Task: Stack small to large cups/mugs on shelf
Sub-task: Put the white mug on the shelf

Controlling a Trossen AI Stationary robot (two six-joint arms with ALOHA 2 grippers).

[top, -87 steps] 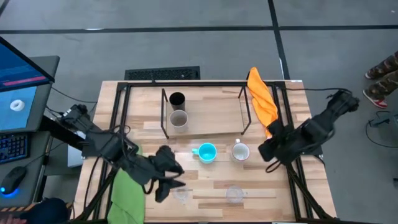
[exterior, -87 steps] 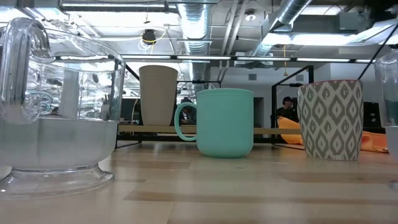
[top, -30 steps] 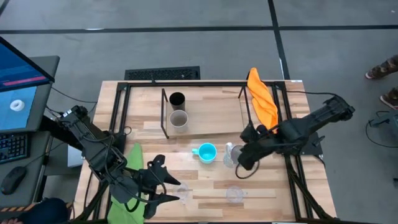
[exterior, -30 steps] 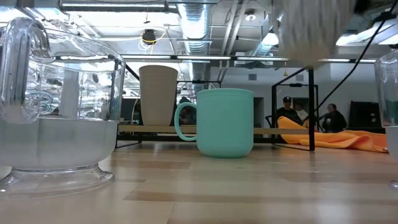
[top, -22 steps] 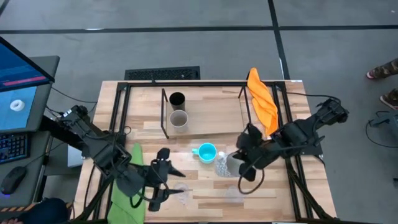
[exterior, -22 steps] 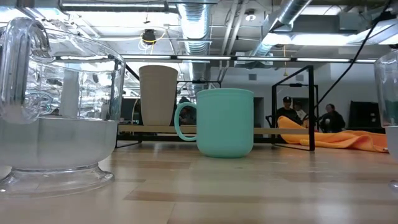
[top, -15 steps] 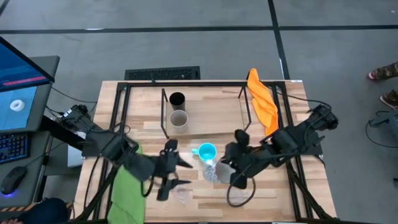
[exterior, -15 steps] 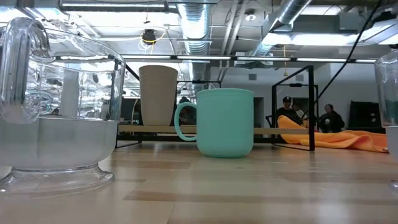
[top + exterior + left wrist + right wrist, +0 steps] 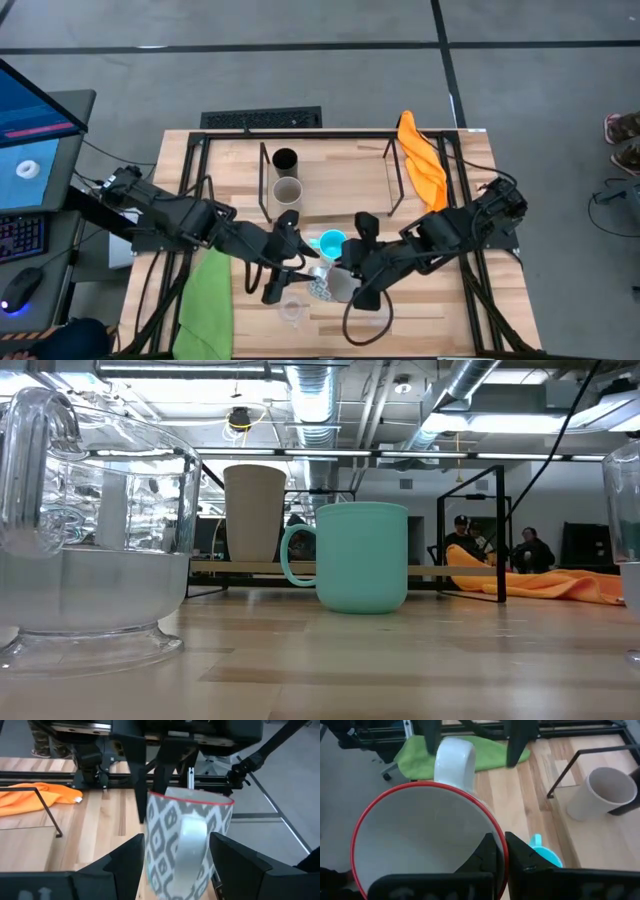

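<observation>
A white mug (image 9: pixel 322 284) with a grey pattern and a red rim hangs above the table's middle, my right gripper (image 9: pixel 346 276) shut on it. My left gripper (image 9: pixel 177 837) is open, one finger on either side of that mug, whose handle (image 9: pixel 192 847) faces it; whether they touch does not show. A blue mug (image 9: pixel 332 242) stands on the table just beyond. A black cup (image 9: pixel 284 159) and a grey-beige cup (image 9: pixel 288 192) stand on the shelf (image 9: pixel 340 180). One clear glass (image 9: pixel 292 308) stands near the front edge. My right gripper pinches the mug's red rim (image 9: pixel 506 851), one finger inside the mug and one outside, on the side opposite the handle (image 9: pixel 454 760). The fingers come slanting down from the table's right. The mug is lifted clear of the table, its mouth tipped toward the right arm.
An orange cloth (image 9: pixel 422 165) lies to the right of the shelf's right wire upright. A green cloth (image 9: pixel 205 300) lies at the near left. A second clear glass (image 9: pixel 625 550) shows at the low view's right edge. Black frame rails run along both table sides.
My right gripper has carried the white mug toward the table's left edge and a little nearer, having shut on it and lifted it. My left gripper has gone from the near-left clear glass toward the far edge and right, until its open fingers flank the mug.
</observation>
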